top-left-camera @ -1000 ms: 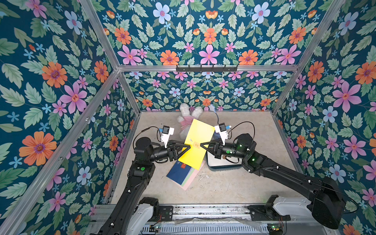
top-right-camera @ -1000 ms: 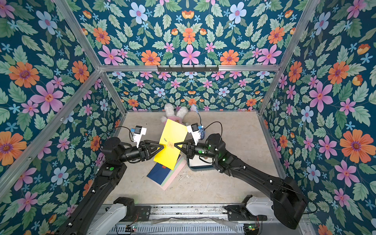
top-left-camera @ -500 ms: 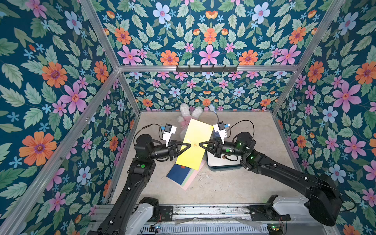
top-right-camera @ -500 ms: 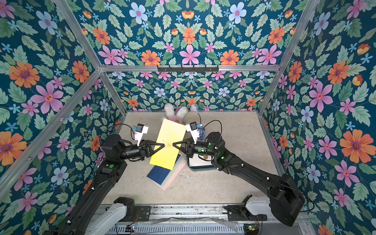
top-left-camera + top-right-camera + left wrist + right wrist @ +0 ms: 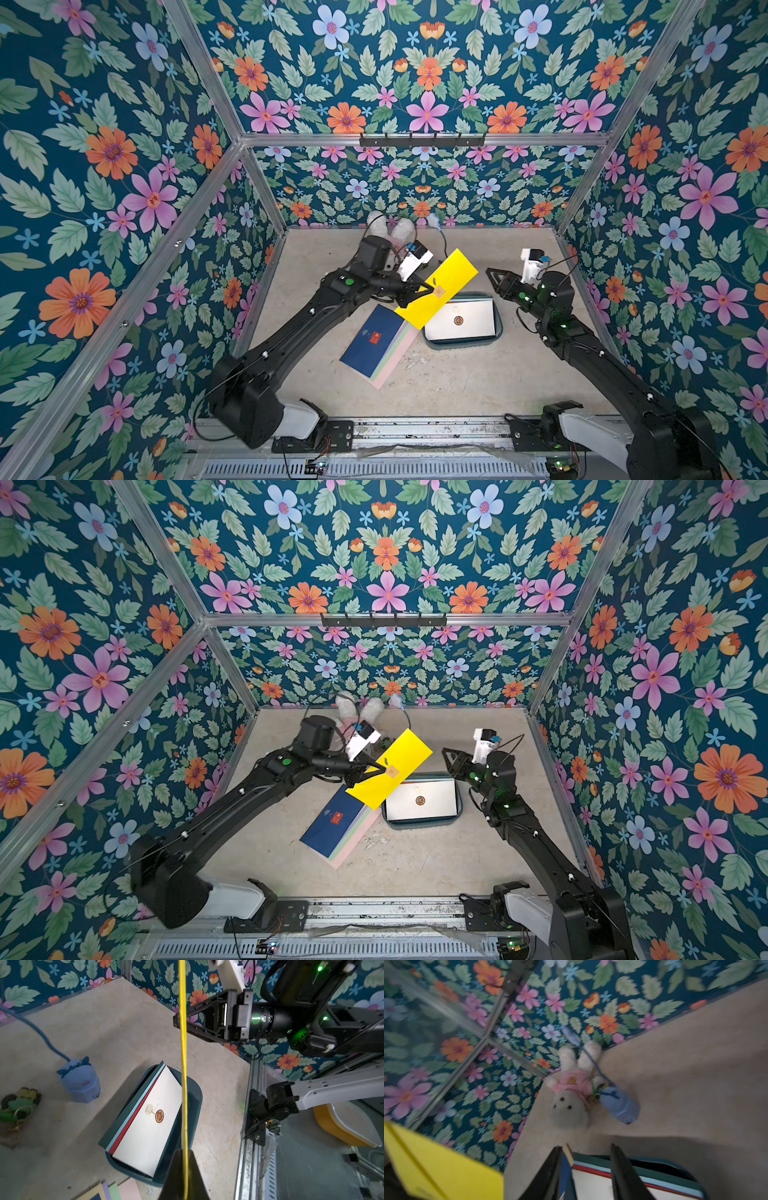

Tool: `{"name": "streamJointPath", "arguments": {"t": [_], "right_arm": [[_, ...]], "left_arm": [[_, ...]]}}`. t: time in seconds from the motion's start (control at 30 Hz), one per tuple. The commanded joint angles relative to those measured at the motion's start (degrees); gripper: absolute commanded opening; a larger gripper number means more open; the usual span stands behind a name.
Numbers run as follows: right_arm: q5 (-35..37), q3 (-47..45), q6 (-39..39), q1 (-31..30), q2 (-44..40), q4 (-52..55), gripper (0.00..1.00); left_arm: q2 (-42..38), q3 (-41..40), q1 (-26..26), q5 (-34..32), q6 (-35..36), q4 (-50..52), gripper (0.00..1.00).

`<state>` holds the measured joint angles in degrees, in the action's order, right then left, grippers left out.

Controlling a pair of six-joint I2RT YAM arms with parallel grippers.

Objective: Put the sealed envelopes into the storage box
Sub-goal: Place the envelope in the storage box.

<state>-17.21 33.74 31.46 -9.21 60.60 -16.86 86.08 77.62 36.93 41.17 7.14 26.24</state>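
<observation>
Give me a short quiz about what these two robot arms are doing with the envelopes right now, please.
1. True or false: the right gripper is open and holds nothing.
2. Which gripper holds the yellow envelope in the air?
A) the right gripper
B) the left gripper
C) neither of them
3. What colour is the top envelope lying in the storage box?

Key: 1 true; 2 B; 3 white.
</observation>
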Motion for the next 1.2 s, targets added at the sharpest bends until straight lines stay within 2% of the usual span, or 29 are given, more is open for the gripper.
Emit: {"name": "streamJointPath", "arguments": {"t": [0.0, 0.1, 0.3, 0.77, 0.97, 1.1, 1.17], "right_arm": [[6.4, -3.1, 0.4, 6.4, -2.6, 7.1, 0.42], [6.7, -6.0, -0.1, 10.0, -5.1, 7.2, 0.42], [6.6, -6.7, -0.9, 10.4, -5.3, 7.2, 0.42], [5.1, -6.1, -0.2, 10.4, -2.4, 6.8, 0.42], [4.7, -6.1, -0.1, 10.4, -1.7, 6.7, 0.42], [4.3, -6.0, 0.1, 10.4, -0.9, 6.6, 0.42], [4.0, -5.7, 0.1, 10.4, -0.7, 7.0, 0.42]], "left_arm": [[9.7, 9.6, 1.9, -6.2, 13.6, 13.4, 0.0], [18.7, 18.4, 4.8, -8.0, 17.3, 17.8, 0.0], [30.4, 29.0, 7.8, -9.0, 21.0, 21.9, 0.0], [36.4, 30.2, 9.4, -10.2, 23.8, 25.8, 0.0], [36.1, 30.9, 9.6, -10.9, 24.2, 26.6, 0.28], [35.2, 31.9, 9.6, -11.0, 23.4, 25.5, 0.36], [34.2, 31.5, 9.6, -12.4, 22.3, 24.0, 0.36]]}}
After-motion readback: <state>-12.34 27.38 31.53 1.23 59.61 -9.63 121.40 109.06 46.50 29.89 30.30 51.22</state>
